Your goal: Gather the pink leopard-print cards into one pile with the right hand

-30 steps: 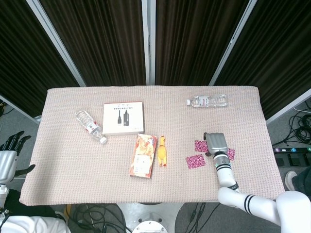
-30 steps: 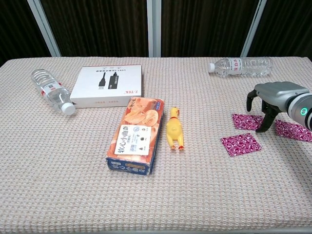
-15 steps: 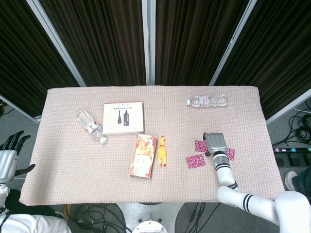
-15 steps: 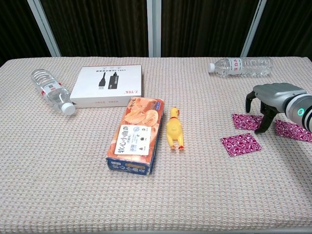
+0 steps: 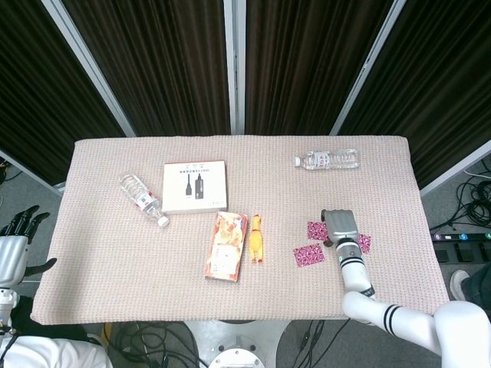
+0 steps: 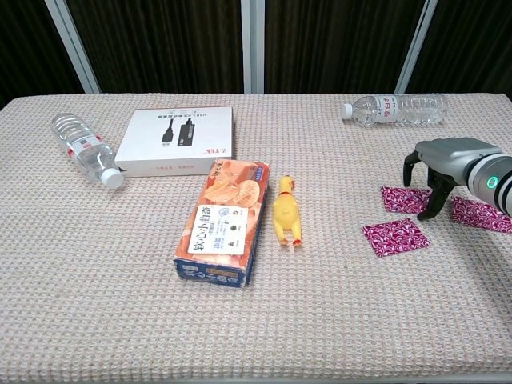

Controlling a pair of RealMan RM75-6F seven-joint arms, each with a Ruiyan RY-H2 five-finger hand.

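Over the last second almost nothing has shifted: my right hand (image 6: 438, 170) has crept a touch toward the lower left of the chest view and otherwise sits where it was, arched over the middle card (image 6: 404, 199) at the right of the frame. My fingers (image 6: 433, 199) are curled downward and spread, tips reaching to the cloth around the card's right edge, and I hold nothing; whether the tips actually press the card I cannot tell from either view. The three pink leopard-print cards have not moved. The near card (image 6: 394, 237) lies alone, lower and to the left of my hand, the far-right card (image 6: 478, 214) pokes out just beside my wrist, and the middle one lies between them, touching neither as far as I can see. In the head view the same trio shows at lower right of the table (image 5: 115, 253), the middle card (image 5: 317, 230) at upper left of the group and the near card (image 5: 308, 255) below it. So the gathering has not really begun: I judge that I am settling my fingertips for a slide, and no pile exists yet. My left hand (image 5: 14, 249) hangs off the table at the far left edge of the head view, fingers apart and empty.
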